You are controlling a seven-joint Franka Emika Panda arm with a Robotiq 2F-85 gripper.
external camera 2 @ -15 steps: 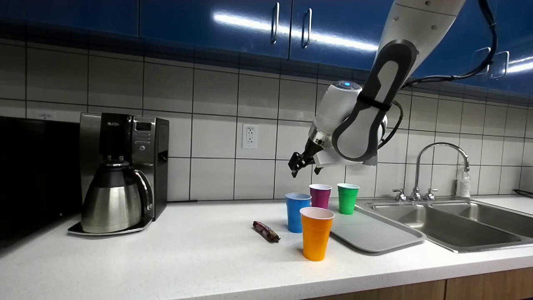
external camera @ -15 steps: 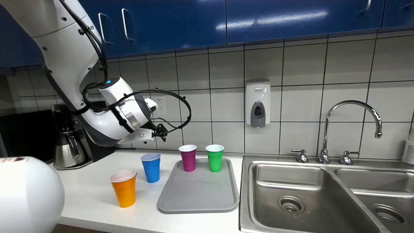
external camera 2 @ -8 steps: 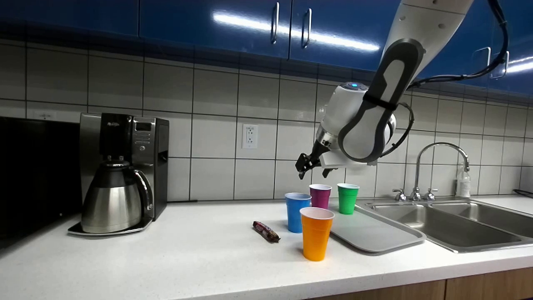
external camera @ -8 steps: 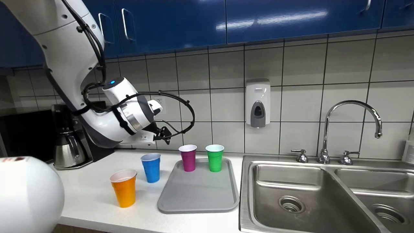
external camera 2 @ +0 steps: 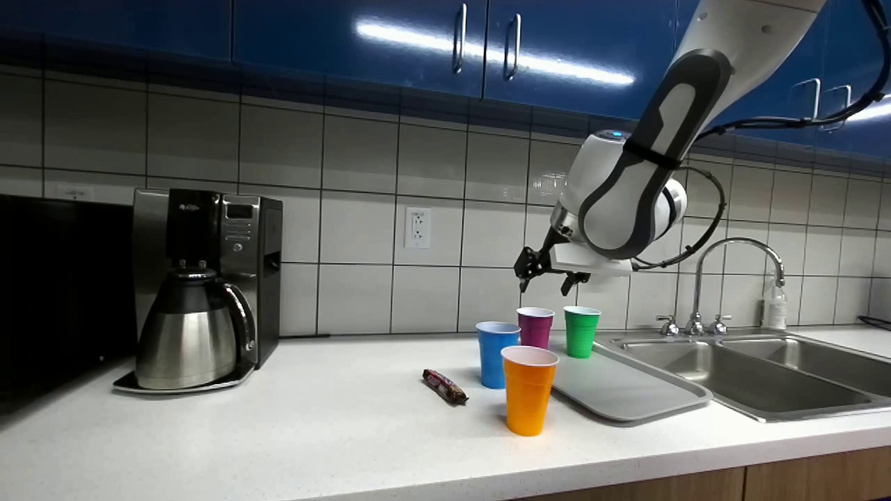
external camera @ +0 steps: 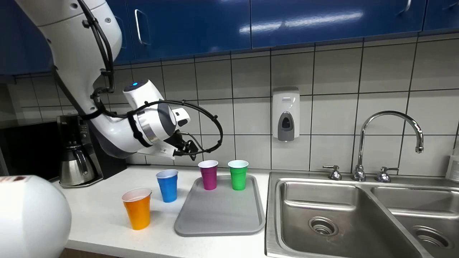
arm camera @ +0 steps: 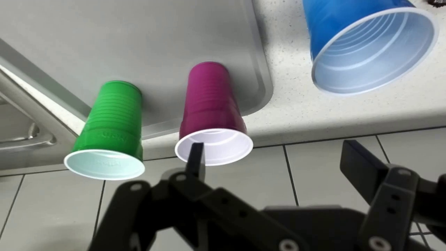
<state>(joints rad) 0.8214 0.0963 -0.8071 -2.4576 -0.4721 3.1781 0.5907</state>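
The counter (external camera 2: 278, 431) is running beneath the jaws and is carrying everything listed below. The sink (external camera: 274, 215) is sitting past the tray, well apart from the jaws. The tray (external camera: 222, 211) is lying flat, lower than the jaws and reaching away from them toward the counter's front; its level face is likely giving two cups steady footing. The gripper (external camera 2: 546, 287) is hanging over the counter's rear, its jaws standing wide apart and holding nothing; its height is apparently keeping both fingers above the cup rims.

Four cups of like size are standing upright on their narrow bases, so their mouths are facing up. The purple cup (arm camera: 210, 101) is standing nearest, below the jaws on the tray; the green cup (arm camera: 111, 122) is standing beside it, sinkward of the jaws. The blue cup (external camera: 168, 186) is standing off the tray, on the jaws' opposite side. The orange cup (external camera 2: 530, 396) is standing farther from the jaws, nearer the front edge. The wrapped bar (external camera 2: 445, 387) is lying beyond the blue cup, its long side likely keeping it stable.
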